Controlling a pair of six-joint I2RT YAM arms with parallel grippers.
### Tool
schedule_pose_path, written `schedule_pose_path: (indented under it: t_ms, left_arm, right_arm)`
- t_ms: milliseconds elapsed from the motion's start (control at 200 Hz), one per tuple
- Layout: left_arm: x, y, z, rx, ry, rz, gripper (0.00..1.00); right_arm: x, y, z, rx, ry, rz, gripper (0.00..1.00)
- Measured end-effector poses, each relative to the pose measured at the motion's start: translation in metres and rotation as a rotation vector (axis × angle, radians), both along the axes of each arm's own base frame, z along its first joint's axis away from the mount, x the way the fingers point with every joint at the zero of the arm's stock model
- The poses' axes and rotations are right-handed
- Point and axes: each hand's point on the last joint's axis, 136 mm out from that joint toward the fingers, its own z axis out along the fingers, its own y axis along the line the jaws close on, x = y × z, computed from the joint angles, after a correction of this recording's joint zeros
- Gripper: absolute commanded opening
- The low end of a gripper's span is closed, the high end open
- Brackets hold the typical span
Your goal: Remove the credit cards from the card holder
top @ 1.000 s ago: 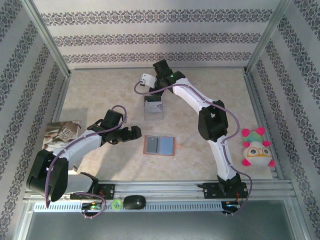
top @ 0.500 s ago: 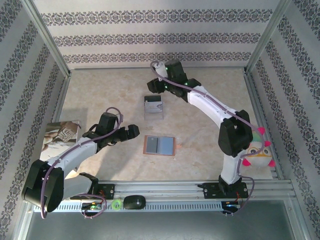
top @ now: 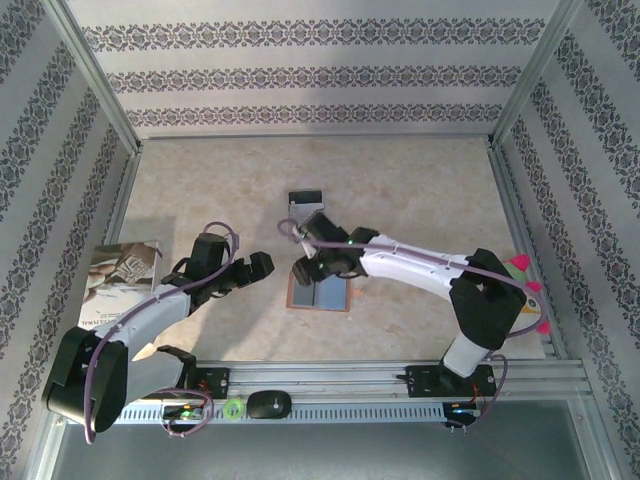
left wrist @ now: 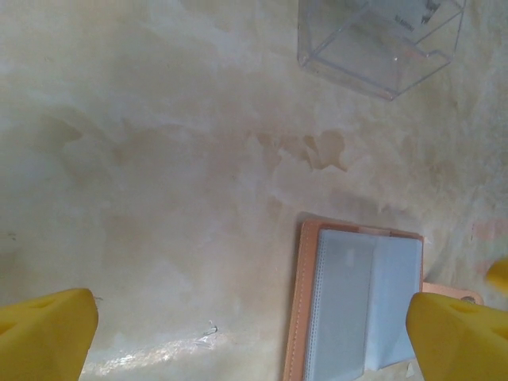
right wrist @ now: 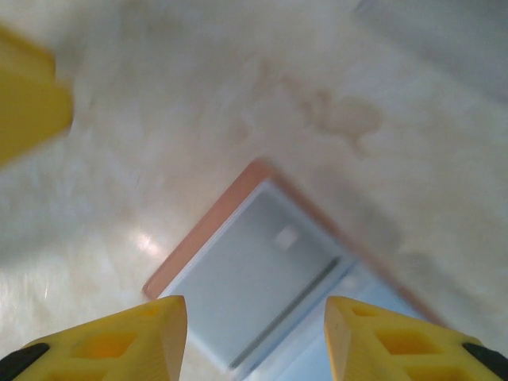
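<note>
Card holder [top: 325,297] lies open flat mid-table [top: 420,200], blue-grey panels up; can't tell if any cards are inside. R gripper [top: 303,268] hovers right over it, fingers apart, nothing pinched. L gripper [top: 252,272] just beside, spread wide, empty. Prob more pulling to do

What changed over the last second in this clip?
The right gripper swung back from the far side, by the clear plastic case, toward the near edge and now hangs over the card holder, fingers apart and empty. Card holder and case lie where they were; the left gripper barely shifted, open.
</note>
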Motion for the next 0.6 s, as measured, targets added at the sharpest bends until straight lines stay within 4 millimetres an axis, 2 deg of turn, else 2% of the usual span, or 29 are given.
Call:
schedule_pose_path:
  t_ms: [75,170,365,600]
  left_arm:
    - [0.001,0.004,0.006,0.011,-0.025,0.018,0.99]
    - [0.001,0.011,0.012,0.033,-0.046,0.045,0.99]
    - [-0.003,0.025,0.018,0.072,-0.058,0.095,0.99]
    - [-0.008,0.032,0.013,0.097,-0.036,0.107,0.98]
  right_arm:
    - [-0.016,0.006,-0.006,-0.043,-0.011,0.048,0.51]
    - [-0.024,0.01,-0.017,-0.087,-0.029,0.081,0.52]
    - [-0.025,0.013,-0.045,-0.181,-0.041,0.114,0.53]
    - [-0.022,0.022,-0.057,-0.232,-0.072,0.146,0.53]
